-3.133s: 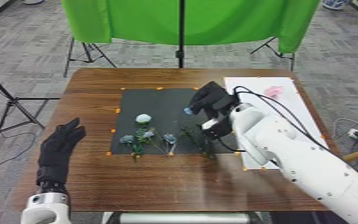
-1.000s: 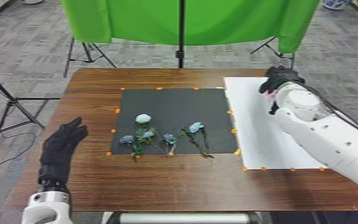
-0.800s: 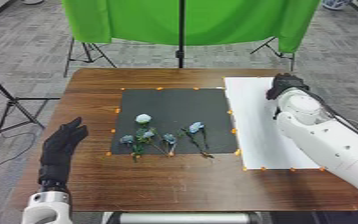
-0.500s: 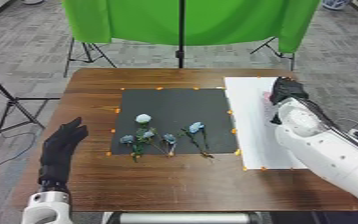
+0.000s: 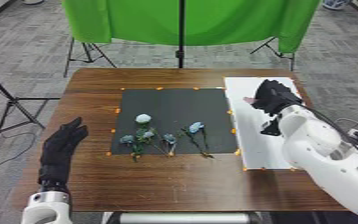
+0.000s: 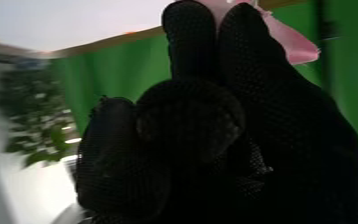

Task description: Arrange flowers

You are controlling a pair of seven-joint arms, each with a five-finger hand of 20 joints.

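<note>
One pink flower [image 6: 293, 42] (in right hand [image 5: 276, 96])

A green cloth [image 5: 193, 22] hangs above the gray tiled floor [image 5: 33, 50].

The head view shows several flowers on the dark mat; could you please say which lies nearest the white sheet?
The light blue flower farthest right on the mat; the white one and the rest lie farther left.
</note>
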